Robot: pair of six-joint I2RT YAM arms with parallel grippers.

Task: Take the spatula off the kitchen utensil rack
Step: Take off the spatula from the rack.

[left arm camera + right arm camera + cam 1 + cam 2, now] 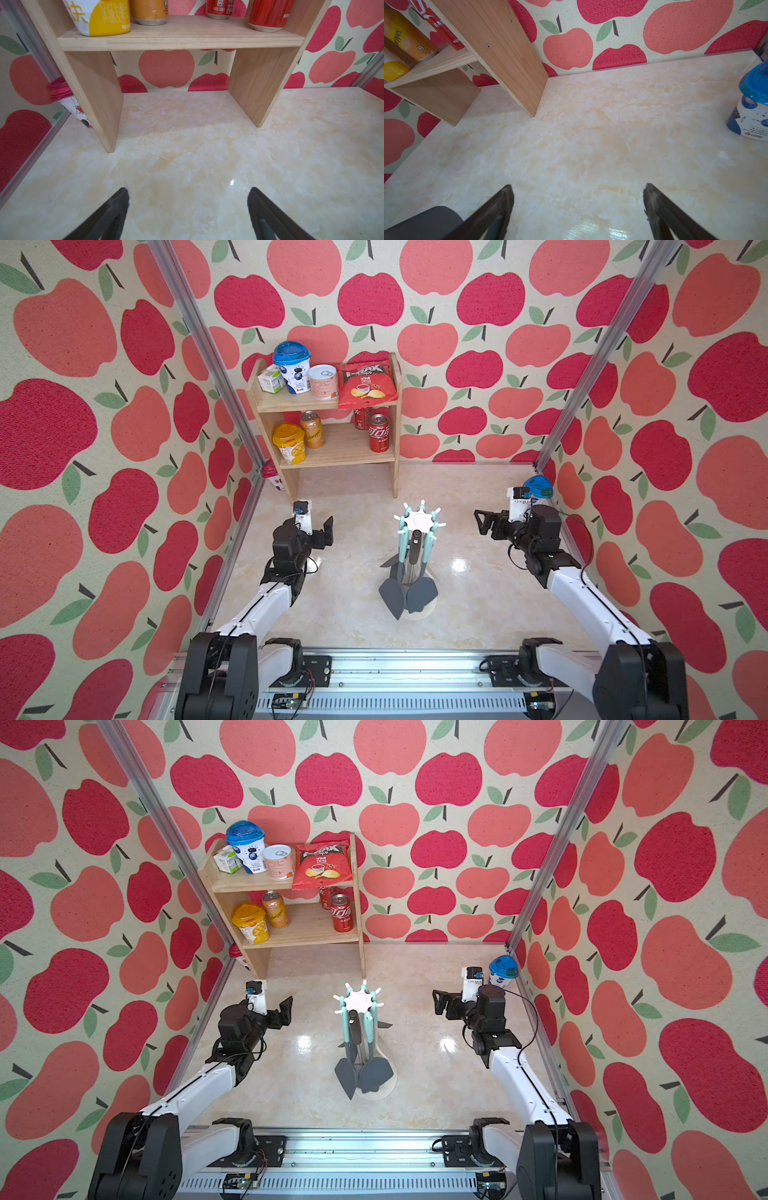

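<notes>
Left gripper, jaws spread wide and empty, hovers to one side of the kitchen utensil rack. Right gripper, equally spread and empty, hovers on the rack's opposite side. Neither touches anything, and both look about equally near the rack. The spatula, judged to be the pointed grey blade on a teal handle, hangs roughly upright from a prong on the rack's side facing the left arm, blade down by the rack's base. The left arm probably has the clearer reach.
</notes>
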